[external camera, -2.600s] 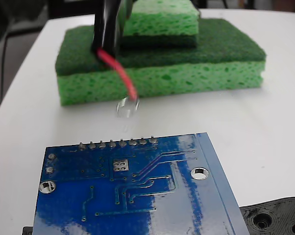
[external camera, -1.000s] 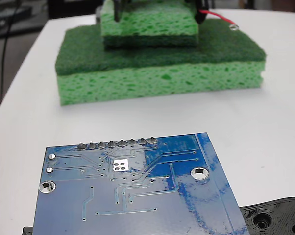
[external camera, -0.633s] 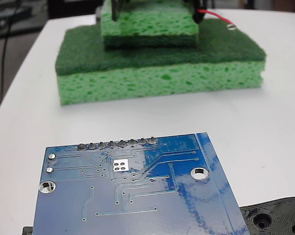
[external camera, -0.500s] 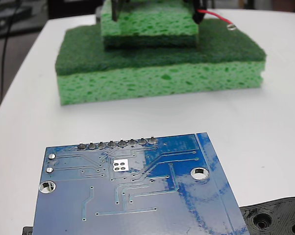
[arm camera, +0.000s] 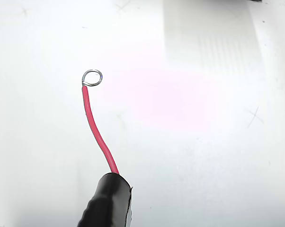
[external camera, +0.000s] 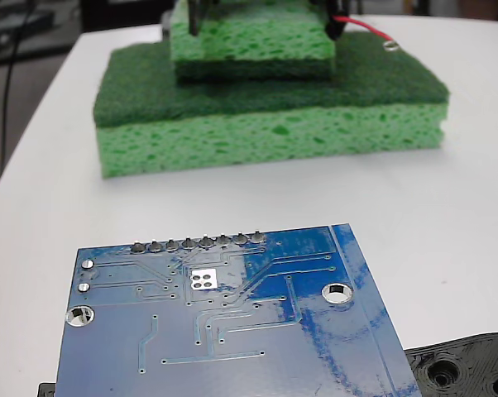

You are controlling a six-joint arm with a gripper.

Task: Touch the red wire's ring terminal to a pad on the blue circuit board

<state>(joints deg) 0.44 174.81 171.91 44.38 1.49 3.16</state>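
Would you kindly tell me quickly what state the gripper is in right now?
Gripper: cannot be told; its jaws are out of sight in both views. The red wire juts from a black sleeve, its ring terminal touching nothing.

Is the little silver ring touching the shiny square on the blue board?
Apart. In the fixed view the ring terminal sits far back above the green sponge, while the pad lies on the blue circuit board up front.
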